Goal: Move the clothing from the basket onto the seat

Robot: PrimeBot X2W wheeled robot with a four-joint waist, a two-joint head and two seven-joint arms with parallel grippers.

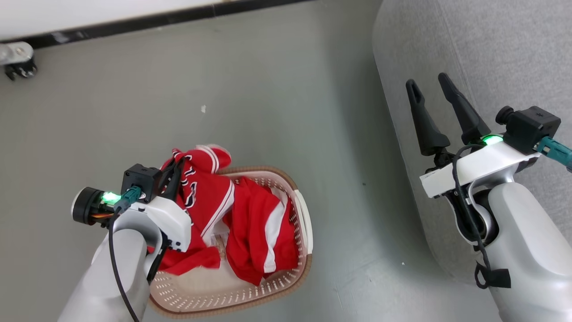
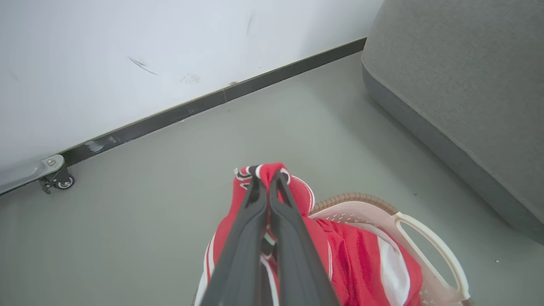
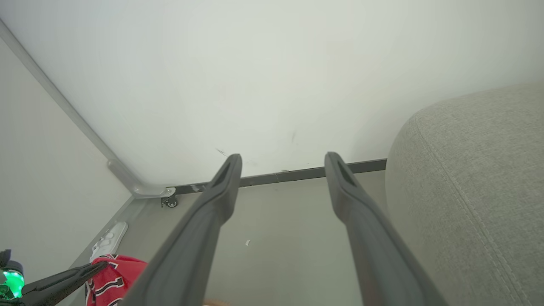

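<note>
your left gripper [image 2: 267, 178] is pinching the lettered red top [image 1: 203, 192] at its tips, jaws clamped together on a fold, cloth trailing below them into the basket [image 1: 307, 228]. second red garment [image 1: 261, 232] is lying inside, right of those jaws. sofa [image 1: 491, 49] is sitting further right, beside your right gripper [image 1: 431, 91], whose jaws are standing apart, empty.

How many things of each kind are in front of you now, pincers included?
Red garments: 2, lettered garment and white-panelled garment
Basket: 1
Sofa: 1
White slipper: 1
Pincers: 2, left pincer shut on the lettered garment, right pincer open
Total: 7
</note>
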